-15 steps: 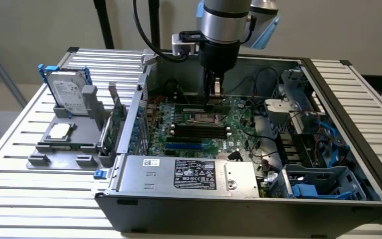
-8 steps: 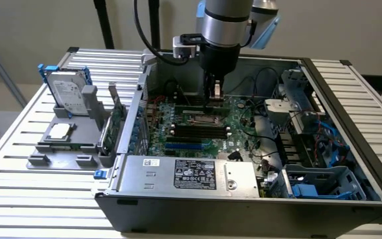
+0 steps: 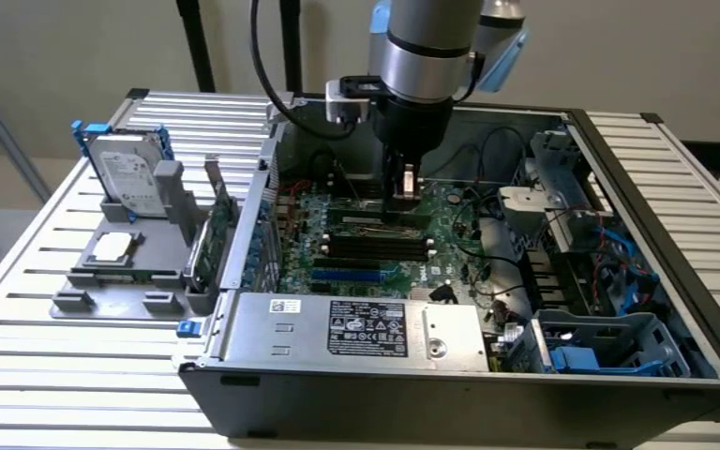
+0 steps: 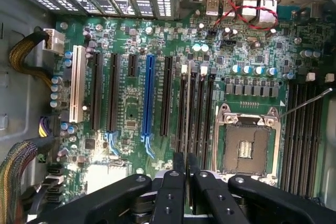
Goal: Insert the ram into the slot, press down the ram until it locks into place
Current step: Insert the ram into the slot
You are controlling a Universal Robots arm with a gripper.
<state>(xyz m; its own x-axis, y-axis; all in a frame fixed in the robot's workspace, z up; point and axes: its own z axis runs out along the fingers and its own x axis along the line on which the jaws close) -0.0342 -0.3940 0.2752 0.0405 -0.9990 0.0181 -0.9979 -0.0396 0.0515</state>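
Observation:
My gripper [image 3: 400, 199] reaches down into the open computer case over the motherboard. Its two black fingers [image 4: 174, 182] stand close together in the wrist view, shut on the ram [image 4: 187, 109]. The ram shows edge-on as a thin pale line. It runs along one of the parallel black memory slots [image 4: 196, 111] beside the silver CPU socket [image 4: 247, 148], in line with that slot. I cannot tell how deep it sits. White end latches [image 4: 203, 70] mark the far ends of the slots. In the exterior view the other black slots [image 3: 373, 247] lie just in front of the fingers.
A blue slot [image 4: 148, 95] and black expansion slots lie beside the memory bank. Braided cables [image 4: 23, 56] hug the case wall. Outside the case stand a hard drive [image 3: 128, 178], a grey fixture [image 3: 116, 277] and a green expansion card [image 3: 218, 234]. The power supply [image 3: 360, 328] fills the case front.

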